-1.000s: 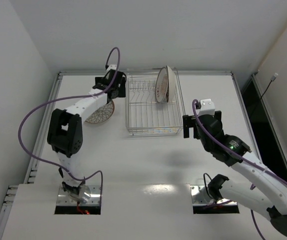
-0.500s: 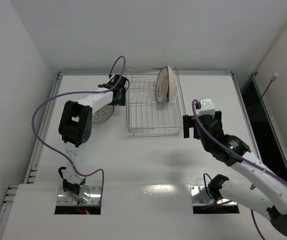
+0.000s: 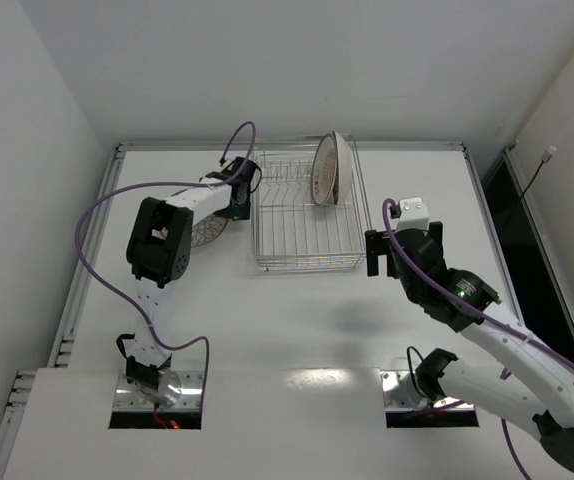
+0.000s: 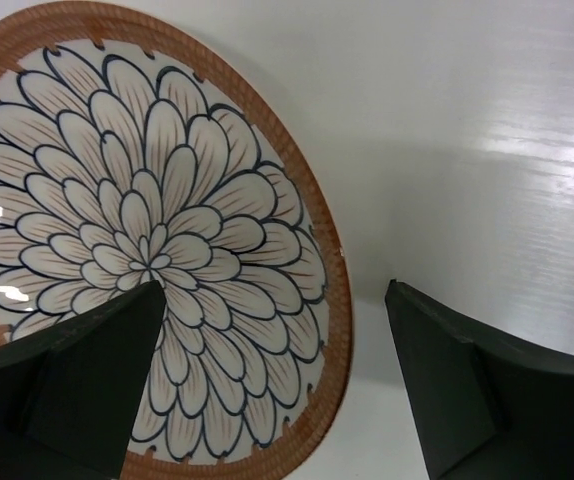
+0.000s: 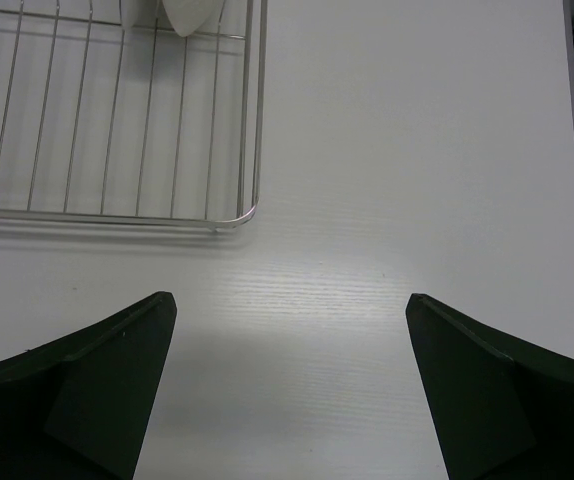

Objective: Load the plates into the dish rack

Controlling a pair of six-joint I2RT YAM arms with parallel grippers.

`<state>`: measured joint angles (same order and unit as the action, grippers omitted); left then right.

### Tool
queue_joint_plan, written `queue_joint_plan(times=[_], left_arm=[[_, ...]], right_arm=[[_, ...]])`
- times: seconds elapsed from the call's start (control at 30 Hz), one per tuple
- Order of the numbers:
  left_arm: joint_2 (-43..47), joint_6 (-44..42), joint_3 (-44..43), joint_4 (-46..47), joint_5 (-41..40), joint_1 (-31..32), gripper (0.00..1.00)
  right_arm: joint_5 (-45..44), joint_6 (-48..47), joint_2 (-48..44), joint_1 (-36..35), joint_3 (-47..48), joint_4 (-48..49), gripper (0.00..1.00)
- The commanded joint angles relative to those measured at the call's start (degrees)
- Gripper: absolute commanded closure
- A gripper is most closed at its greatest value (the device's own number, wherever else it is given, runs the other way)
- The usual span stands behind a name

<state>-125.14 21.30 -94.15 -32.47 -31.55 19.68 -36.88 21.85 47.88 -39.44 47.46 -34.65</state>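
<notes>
The left arm's elbow has swung in toward the dish rack (image 3: 305, 225), and the left end effector (image 4: 273, 300) now hangs over the brown-rimmed plate (image 4: 147, 190), which lies flat on the desk (image 4: 467, 120). Its fingers are apart, with the plate's rim between them. The right end effector (image 5: 289, 300), also spread, hovers by the rack's near right corner. Probably two plates (image 3: 327, 168) stand upright at the rack's far end.
</notes>
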Motion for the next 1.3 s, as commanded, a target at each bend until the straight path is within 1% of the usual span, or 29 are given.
queue_joint_plan(times=[0.0, 0.07, 0.13, 0.2, 0.23, 0.3, 0.4, 0.43, 0.57, 0.67, 0.7, 0.8, 0.83, 0.9, 0.93, 1.17, 1.27], left_arm=[[-0.45, -0.12, -2.18, -0.14, -0.97, 0.36, 0.12], [-0.98, -0.73, -2.18, -0.14, -0.97, 0.36, 0.16], [-1.68, -1.26, -2.18, -0.14, -0.44, 0.36, 0.32], [-2.30, -1.26, -2.70, -0.14, 0.26, 0.36, 0.60], [-2.91, -1.26, -2.71, -0.14, 0.87, 0.36, 0.72], [-2.91, -1.78, -2.71, -0.66, 1.57, 0.36, 0.78], [-2.91, -1.79, -2.71, -0.67, 2.11, 0.36, 0.93], [-2.91, -1.79, -3.32, -0.67, 2.11, 0.36, 1.00], [-1.08, -1.09, -3.32, -1.19, 0.18, 0.36, 1.00], [3.49, 0.05, -3.32, -1.19, -2.72, 0.36, 1.00], [6.98, 0.75, -1.76, -1.19, -4.47, 0.36, 1.00], [13.24, 1.29, 1.77, 2.31, -7.72, 0.36, 1.00], [17.52, 1.29, 3.86, 4.15, -7.74, 0.36, 1.00], [23.33, 1.29, 7.56, 8.01, -7.74, 0.36, 1.00], [24.76, 1.29, 8.45, 8.90, -7.21, 0.36, 1.00], [27.76, 0.76, 9.69, 10.84, -7.12, 0.88, 1.00], [30.48, 0.76, 9.69, 11.37, -6.59, 1.49, 1.00]], right_arm=[[-0.73, -0.31, -0.42, 0.33, 0.61, 0.82, 0.01], [-0.73, -0.31, 0.11, 0.33, 0.61, 0.82, 0.01], [-0.73, -0.31, 0.11, 0.33, 0.61, 0.82, 0.01], [-0.73, -0.31, 0.11, 0.33, 0.61, 0.82, 0.01], [-0.73, -0.31, 0.11, 0.33, 0.61, 0.82, 0.01], [-0.21, -0.31, 0.11, 0.33, 0.61, 0.82, 0.01], [-0.21, -0.31, 0.11, 0.33, 0.61, 0.82, 0.01], [-0.21, -0.31, 0.11, 0.33, 0.61, 0.82, 0.01], [0.32, -0.31, -0.50, 0.33, 0.61, 0.29, 0.01], [1.46, -0.31, -1.03, 0.33, 0.61, 0.29, 0.01], [1.46, -0.31, -1.03, 0.33, 0.61, 0.29, 0.01], [2.60, 0.30, -1.73, 0.33, 0.09, 0.29, 0.01], [3.22, 0.82, -2.52, 0.33, 0.09, 0.29, 0.01], [3.22, 0.83, -3.23, 0.33, -0.53, 0.29, 0.01], [3.22, 0.83, -3.84, 0.33, -0.53, 0.29, 0.01], [2.69, 0.83, -4.37, 0.33, -1.06, -0.94, 0.01], [2.69, 0.83, -4.90, 0.33, -1.06, -0.94, 0.01]])
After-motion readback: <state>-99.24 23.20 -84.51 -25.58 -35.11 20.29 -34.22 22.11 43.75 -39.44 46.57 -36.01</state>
